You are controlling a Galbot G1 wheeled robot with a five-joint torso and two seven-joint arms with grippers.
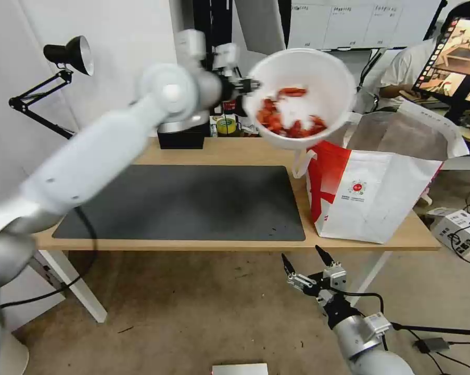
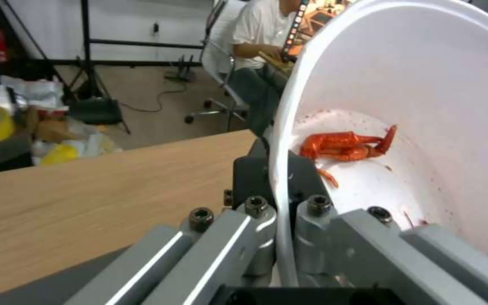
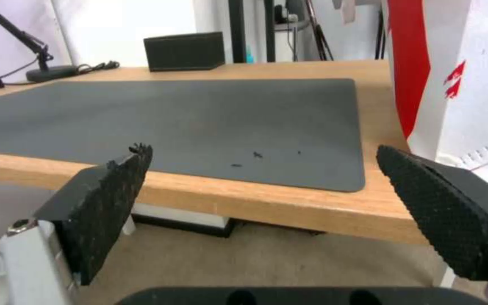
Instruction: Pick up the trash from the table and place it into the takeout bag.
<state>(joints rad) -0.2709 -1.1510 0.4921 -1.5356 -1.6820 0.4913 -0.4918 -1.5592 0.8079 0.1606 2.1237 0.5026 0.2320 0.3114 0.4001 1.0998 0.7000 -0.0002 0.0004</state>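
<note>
My left gripper [image 1: 248, 85] is shut on the rim of the white bowl [image 1: 302, 96], holding it high above the table's back right, tilted toward me. Red crayfish shells [image 1: 289, 117] lie in it; in the left wrist view the bowl's rim [image 2: 282, 169] runs between the fingers and one shell [image 2: 343, 146] clings inside. The takeout bag [image 1: 372, 195], white with red panels, stands open at the table's right end, just right of and below the bowl. My right gripper [image 1: 304, 258] is held open just in front of the table's front edge, with nothing between its pads [image 3: 111, 195].
A dark grey mat [image 1: 185, 203] covers the middle of the light-wood table [image 1: 235, 152]. A black box [image 1: 182, 138] sits at the back edge and a black desk lamp [image 1: 68, 54] at the far left. Cables and a small box [image 1: 461, 229] lie on the floor at right.
</note>
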